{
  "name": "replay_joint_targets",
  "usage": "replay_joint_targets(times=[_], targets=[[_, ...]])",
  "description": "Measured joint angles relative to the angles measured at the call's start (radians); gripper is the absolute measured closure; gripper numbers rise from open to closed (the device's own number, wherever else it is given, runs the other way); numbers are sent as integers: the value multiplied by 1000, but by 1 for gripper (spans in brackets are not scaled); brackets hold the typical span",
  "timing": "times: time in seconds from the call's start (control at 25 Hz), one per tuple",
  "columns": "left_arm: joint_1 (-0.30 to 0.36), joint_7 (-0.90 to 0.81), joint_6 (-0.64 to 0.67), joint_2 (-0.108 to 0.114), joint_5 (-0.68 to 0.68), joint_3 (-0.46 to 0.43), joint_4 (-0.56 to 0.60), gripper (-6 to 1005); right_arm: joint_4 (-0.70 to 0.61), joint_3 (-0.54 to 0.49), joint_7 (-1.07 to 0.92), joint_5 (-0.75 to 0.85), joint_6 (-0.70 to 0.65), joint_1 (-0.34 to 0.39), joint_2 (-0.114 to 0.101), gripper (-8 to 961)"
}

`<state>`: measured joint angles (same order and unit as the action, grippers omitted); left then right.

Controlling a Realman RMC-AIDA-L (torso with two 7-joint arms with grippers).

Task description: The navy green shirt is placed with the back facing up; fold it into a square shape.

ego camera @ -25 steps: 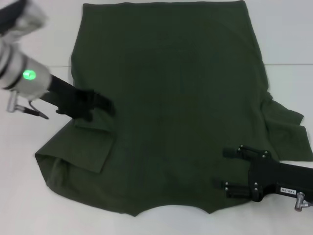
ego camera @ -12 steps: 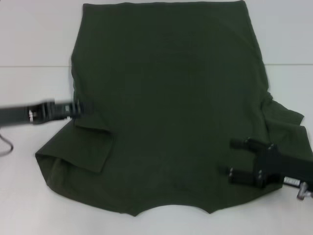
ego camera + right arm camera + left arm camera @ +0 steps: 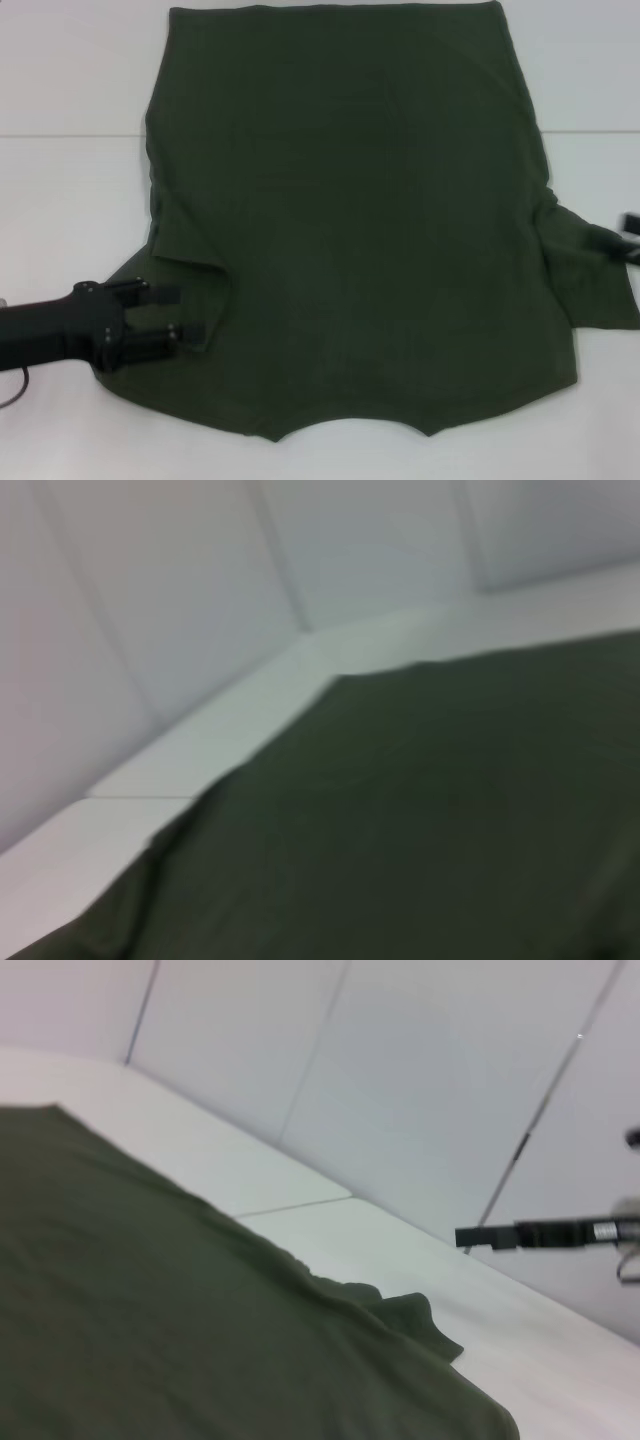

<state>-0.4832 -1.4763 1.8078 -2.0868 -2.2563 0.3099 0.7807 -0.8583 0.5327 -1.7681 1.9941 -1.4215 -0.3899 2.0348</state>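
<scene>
Head view: right gripper (image 3: 630,222) mostly cropped

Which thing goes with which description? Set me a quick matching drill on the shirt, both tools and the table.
Things:
1. shirt
2. left tool
3. right tool
4. table

Descriptions:
A. at the far right of the head view, beside the right sleeve
B. white, under everything
C. dark green, spread out
D. open, at the left sleeve

Pairs: 1-C, 2-D, 3-A, 4-B
</scene>
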Motion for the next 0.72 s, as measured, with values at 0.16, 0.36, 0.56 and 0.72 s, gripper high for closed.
replay_joint_targets(times=[0.16,0.36,0.56,0.72], targets=[[22,117,3,-18,9,21,-7,236,-140,-5,-279,115,-20,-1,-35,25],[41,186,4,-43,10,60,-5,236,-301,-16,-580,337,-75,-50,-59,26],[47,203,-3,-48,12,60,-6,235,-300,-15,-709,578,-110,-159,-61,26],[49,205,-3,-48,13,60,-8,235,-257,-6,-720,695,-106,-233,-52,25]])
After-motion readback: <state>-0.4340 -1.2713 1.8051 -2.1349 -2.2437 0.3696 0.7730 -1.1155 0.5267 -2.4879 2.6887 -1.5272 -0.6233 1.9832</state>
